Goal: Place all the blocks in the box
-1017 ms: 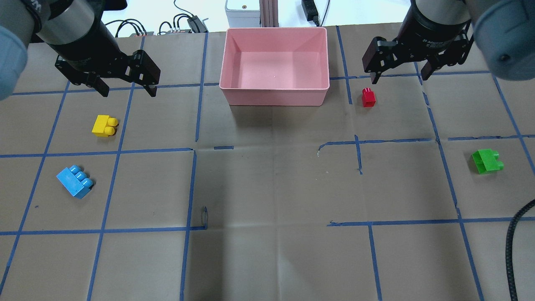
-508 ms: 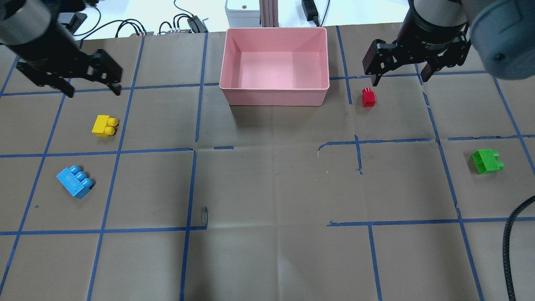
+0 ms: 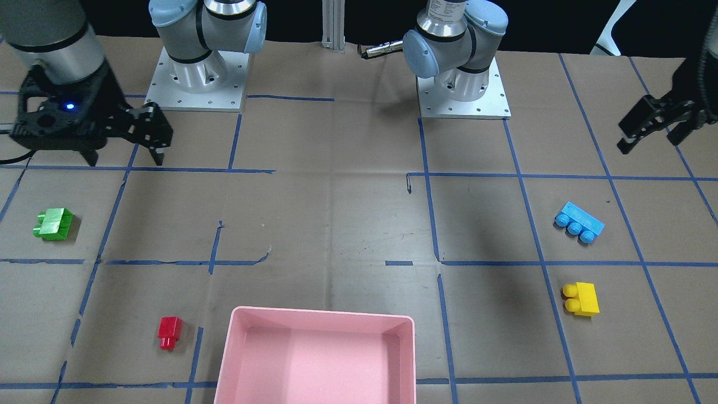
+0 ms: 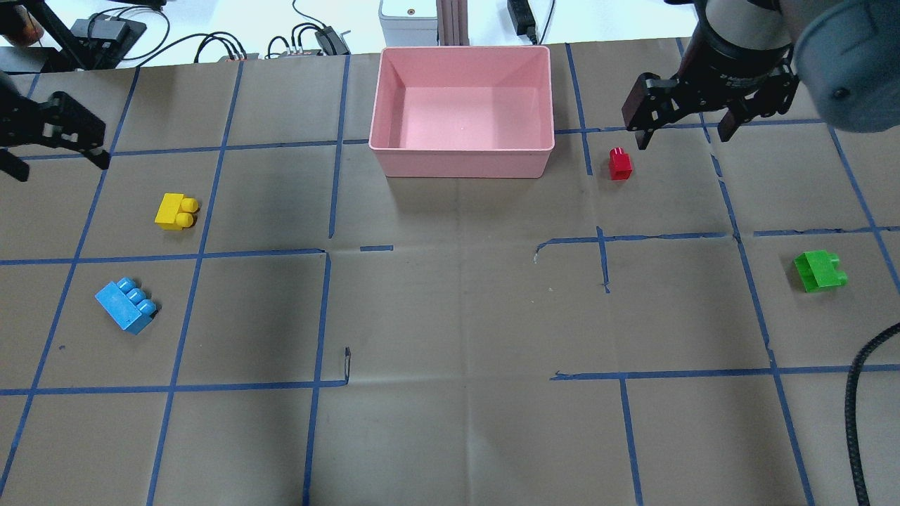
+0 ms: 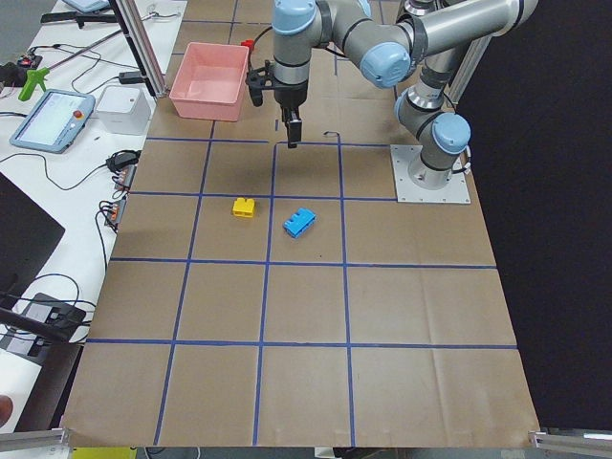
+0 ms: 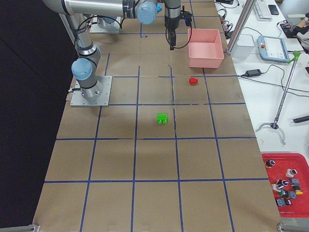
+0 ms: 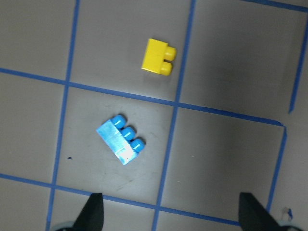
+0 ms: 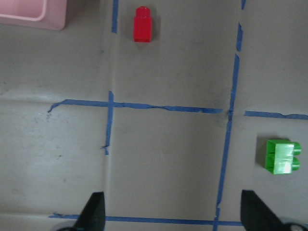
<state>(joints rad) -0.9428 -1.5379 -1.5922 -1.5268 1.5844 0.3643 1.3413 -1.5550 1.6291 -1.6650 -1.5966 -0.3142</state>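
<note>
1. Bricks all lie outside the pink box (image 4: 460, 163): yellow brick (image 4: 176, 211) and blue brick (image 4: 126, 306) on the left, red brick (image 4: 620, 164) beside the box, green brick (image 4: 819, 271) far right.
2. Both pincers hang spread and empty: left gripper (image 4: 62, 169), right gripper (image 4: 682, 139).
3. Centre each over its nearest brick, jaws square to flat sides, then descend.

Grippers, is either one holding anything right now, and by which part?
Nothing is held. The left gripper and right gripper are open and empty; the yellow block, blue block, red block and green block lie on the table.
</note>
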